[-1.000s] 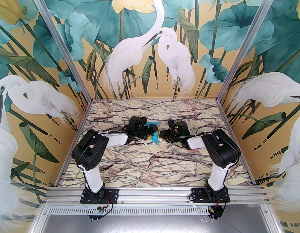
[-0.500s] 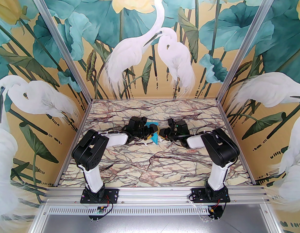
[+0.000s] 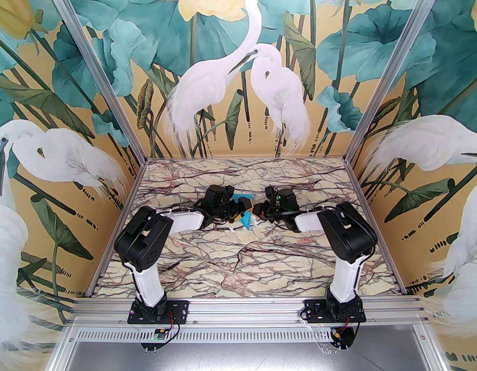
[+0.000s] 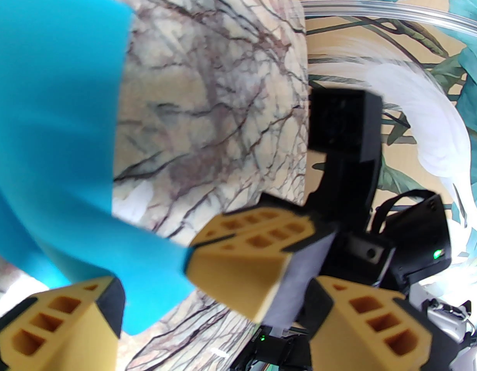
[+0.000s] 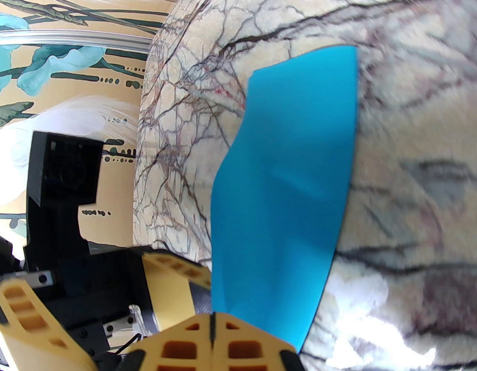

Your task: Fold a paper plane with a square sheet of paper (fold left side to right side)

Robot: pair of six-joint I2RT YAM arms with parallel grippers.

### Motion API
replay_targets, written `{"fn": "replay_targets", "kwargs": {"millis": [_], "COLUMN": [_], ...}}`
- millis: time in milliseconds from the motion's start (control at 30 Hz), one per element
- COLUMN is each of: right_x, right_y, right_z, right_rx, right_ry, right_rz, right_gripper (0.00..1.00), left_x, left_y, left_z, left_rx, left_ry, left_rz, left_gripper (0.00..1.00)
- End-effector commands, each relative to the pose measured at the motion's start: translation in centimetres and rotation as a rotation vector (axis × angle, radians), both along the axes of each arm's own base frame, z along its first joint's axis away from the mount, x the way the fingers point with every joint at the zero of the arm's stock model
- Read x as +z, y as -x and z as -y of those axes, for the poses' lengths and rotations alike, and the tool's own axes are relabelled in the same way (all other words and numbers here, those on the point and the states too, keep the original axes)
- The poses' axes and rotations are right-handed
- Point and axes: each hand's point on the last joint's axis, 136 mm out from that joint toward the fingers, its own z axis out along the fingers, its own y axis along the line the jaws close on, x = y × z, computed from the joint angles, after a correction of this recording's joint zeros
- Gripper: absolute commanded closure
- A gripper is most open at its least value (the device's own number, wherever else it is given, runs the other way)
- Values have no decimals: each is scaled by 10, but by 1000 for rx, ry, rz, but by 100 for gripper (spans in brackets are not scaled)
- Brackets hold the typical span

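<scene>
The square sheet of paper is bright cyan-blue and stands lifted off the marble table between the two grippers. In the right wrist view the paper is a bent oblong strip, not a pointed plane shape. My right gripper is shut on its lower edge, the yellow fingers pressed together. In the left wrist view the right gripper pinches the paper at its corner. My left gripper stands open just beside it, one finger on each side, the paper's lower tip over the left finger. In the top view the left gripper faces the right gripper closely.
Both forearms reach inward over the middle of the table, tips almost touching. Painted mural walls and aluminium posts enclose the table on three sides. Bare marble lies toward the front rail.
The right gripper has shut onto the paper's edge and its arm has shifted slightly left and away. The left arm and its open fingers have stayed put.
</scene>
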Motion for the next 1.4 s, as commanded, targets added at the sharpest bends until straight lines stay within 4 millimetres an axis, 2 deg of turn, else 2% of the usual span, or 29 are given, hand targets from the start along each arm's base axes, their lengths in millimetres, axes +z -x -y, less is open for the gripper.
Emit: {"fn": "replay_targets", "kwargs": {"millis": [0,133,300,467,700,800,900,1367], "right_x": [-10,-14,-18,-21,-25,-26,-26,-31], "right_y": [-2,-4,-9,-15,-21,-22,-23,-31], "right_z": [0,-1,-2,-1,0,0,0,0], "right_rx": [25,39,60,72,79,81,79,75], "right_ry": [24,31,38,56,73,74,74,73], "right_rz": [-13,-22,-29,-27,-28,-27,-26,-34], "right_gripper": [100,100,100,100,100,100,100,100], "left_x": [12,14,2,-10,-18,-22,-27,-35], "left_y": [3,8,18,22,18,18,16,13], "left_z": [-7,-13,-16,-13,-3,-1,1,7], "left_rx": [11,13,-13,-37,-60,-68,-68,-79], "left_ry": [-50,-73,-96,-105,-99,-102,-101,-84], "left_rz": [42,49,24,4,-12,-18,-24,-40], "left_gripper": [20,25,47,60,67,74,77,73]}}
